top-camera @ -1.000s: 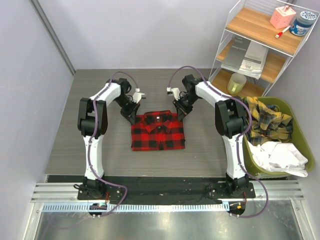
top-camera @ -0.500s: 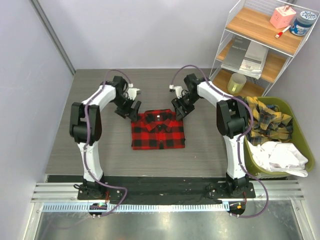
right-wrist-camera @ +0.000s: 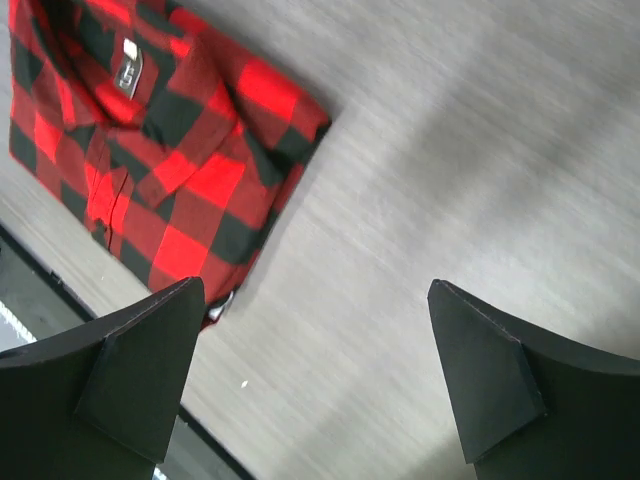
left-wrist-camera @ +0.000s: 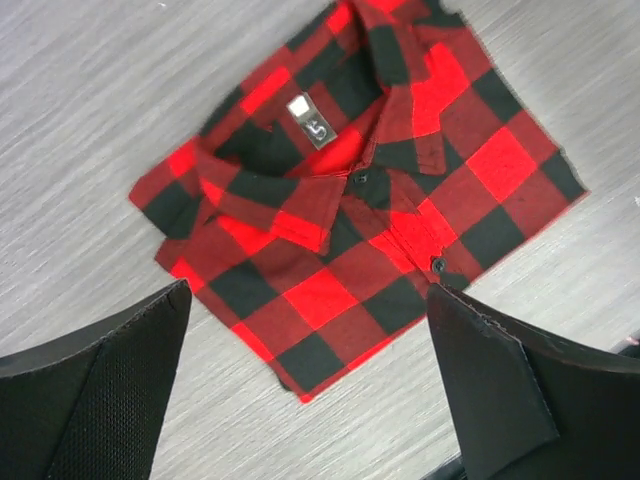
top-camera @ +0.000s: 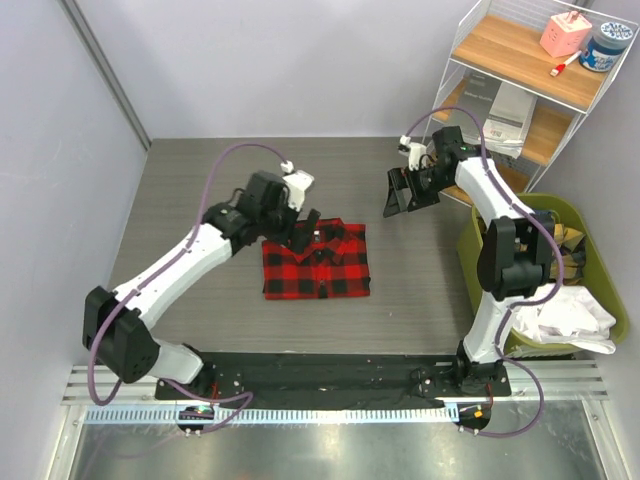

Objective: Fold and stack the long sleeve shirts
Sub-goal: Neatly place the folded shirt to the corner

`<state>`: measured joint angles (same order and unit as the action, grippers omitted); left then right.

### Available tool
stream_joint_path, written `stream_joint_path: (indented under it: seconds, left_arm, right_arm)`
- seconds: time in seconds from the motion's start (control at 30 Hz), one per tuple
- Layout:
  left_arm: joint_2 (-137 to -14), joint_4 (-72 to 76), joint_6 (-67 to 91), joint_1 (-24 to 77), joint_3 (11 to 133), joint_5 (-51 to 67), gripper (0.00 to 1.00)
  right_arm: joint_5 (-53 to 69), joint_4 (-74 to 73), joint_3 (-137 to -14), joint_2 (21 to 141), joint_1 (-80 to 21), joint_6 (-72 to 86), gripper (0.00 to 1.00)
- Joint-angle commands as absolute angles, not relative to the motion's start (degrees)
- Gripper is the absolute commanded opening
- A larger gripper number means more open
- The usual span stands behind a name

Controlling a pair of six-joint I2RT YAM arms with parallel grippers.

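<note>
- The grey bench (top-camera: 200, 180) fills the middle of the top view.
- A wire shelf (top-camera: 500, 50) with wooden boards stands at the upper right.
- A green bin (top-camera: 482, 290) sits at the right edge, holding yellow cloth (top-camera: 530, 235) and white cloth (top-camera: 560, 310).
- The red-and-black shirt (top-camera: 316, 260) lies folded flat at the centre of the bench, collar toward the top of the frame and buttons up.
- The left tool (top-camera: 300, 228) hovers over the shirt's upper left corner, fingers spread wide and grasping nothing; its wrist view shows the shirt (left-wrist-camera: 370, 200) well clear of the fingers.
- The right tool (top-camera: 400, 192) hangs to the upper right of the shirt, apart from it and likewise released.
- A small white patch (left-wrist-camera: 310, 122) sits inside the collar.
</note>
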<state>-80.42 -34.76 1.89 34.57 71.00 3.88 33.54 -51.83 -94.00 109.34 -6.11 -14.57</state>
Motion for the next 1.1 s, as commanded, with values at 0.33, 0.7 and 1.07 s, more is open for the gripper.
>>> stream_joint_path:
  seconds: [0.33,0.7,1.07]
  left_arm:
    - [-104.9,-35.3,24.8,49.7,79.2,-20.0,1.0]
    - [-116.1,-47.6,7.9,30.0,82.7,-3.7,1.0]
    - [-122.8,-56.2,-27.5,0.3,93.7,0.5,1.0]
  right_arm:
    - [32.1,-50.1,-81.1,97.7,-5.9,-15.4,1.0]
    - [32.3,-50.6,-85.4,101.2,-3.8,-16.4,1.0]
    - [32.7,-51.6,-91.8,107.8,-3.0,-16.4,1.0]
